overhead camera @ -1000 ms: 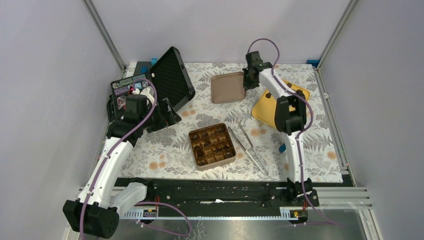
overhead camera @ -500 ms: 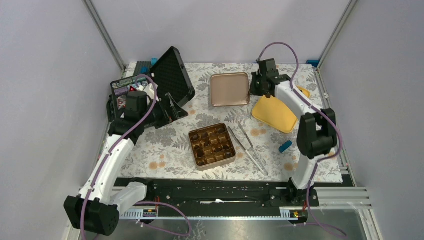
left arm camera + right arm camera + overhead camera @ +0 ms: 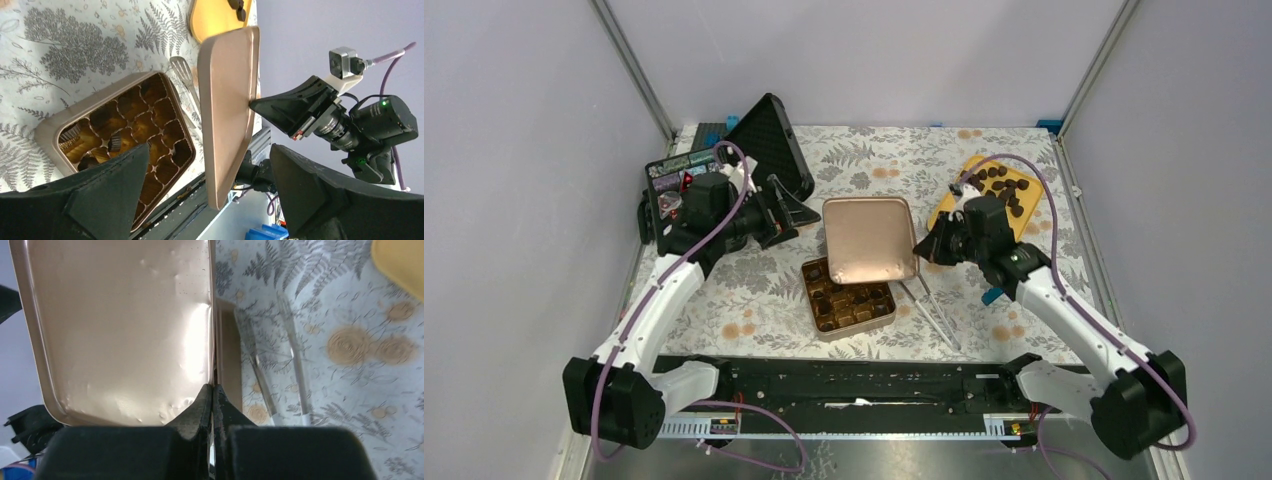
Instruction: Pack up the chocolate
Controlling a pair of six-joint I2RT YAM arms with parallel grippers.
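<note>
Several dark chocolate pieces (image 3: 999, 185) lie on a yellow plate (image 3: 954, 205) at the back right. The compartments of the golden tin (image 3: 849, 308) at the front centre are empty. My right gripper (image 3: 921, 248) is shut on the right rim of the flat brown lid (image 3: 869, 240) and holds it tilted above the tin's far half. In the right wrist view the gripper (image 3: 214, 390) pinches the lid (image 3: 120, 330). My left gripper (image 3: 799, 212) is open and empty just left of the lid. In the left wrist view the lid (image 3: 230, 100) stands edge-on beyond the tin (image 3: 50, 131).
A black case (image 3: 764, 150) stands open at the back left with a box of small items (image 3: 674, 185) beside it. Clear tongs (image 3: 929, 300) lie right of the tin. A small blue object (image 3: 992, 294) lies further right.
My right arm has carried the lid from the back of the table to above the tin. My left gripper has moved right toward the lid.
</note>
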